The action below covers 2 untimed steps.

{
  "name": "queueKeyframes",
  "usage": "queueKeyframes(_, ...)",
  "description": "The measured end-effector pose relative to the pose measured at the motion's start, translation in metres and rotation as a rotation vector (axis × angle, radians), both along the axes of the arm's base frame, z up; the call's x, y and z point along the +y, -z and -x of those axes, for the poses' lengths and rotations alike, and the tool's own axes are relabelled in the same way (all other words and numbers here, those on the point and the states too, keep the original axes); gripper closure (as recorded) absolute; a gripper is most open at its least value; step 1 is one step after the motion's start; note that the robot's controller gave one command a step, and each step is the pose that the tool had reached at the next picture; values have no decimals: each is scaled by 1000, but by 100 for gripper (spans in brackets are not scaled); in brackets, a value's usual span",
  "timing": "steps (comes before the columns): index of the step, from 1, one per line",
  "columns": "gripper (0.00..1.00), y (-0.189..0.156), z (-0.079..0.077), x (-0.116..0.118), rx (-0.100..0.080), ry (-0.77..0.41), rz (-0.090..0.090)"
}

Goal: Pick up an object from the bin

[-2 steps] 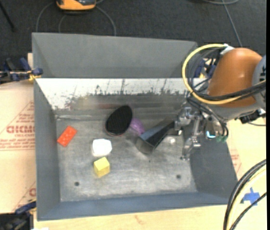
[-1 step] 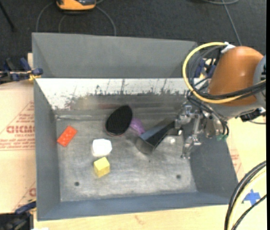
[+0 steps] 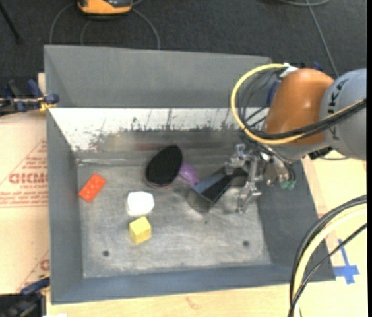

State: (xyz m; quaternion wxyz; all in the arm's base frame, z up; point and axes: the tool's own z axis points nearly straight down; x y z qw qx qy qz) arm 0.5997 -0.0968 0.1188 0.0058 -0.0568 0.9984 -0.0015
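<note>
Dark floor surrounds a grey metal bin (image 3: 173,253), its contents scattered rather than heaped.

- Arm: enters from the right, wrist low over the bin's right half.
- Gripper (image 3: 241,180): fingers spread wide, nothing clamped. The near end of a dark flat slab (image 3: 207,190) reaches toward the gap.
- Black oval pad (image 3: 164,165): just left of the slab.
- White lump (image 3: 140,202), orange brick (image 3: 92,187), yellow cube (image 3: 140,230): well apart, left.
- Purple piece (image 3: 188,173): wedged between pad and slab.

Risks, as judged: the slab lies tilted, so closing on its end may pivot it out. Pad or purple piece could be dragged along, spoiling the grasp.
</note>
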Motion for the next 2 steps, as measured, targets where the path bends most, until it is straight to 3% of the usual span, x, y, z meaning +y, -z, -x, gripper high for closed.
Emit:
queueKeyframes(1,0,-6,-15,-2,5,-68,0)
queueKeyframes(2,0,-6,-26,2,4,-234,1)
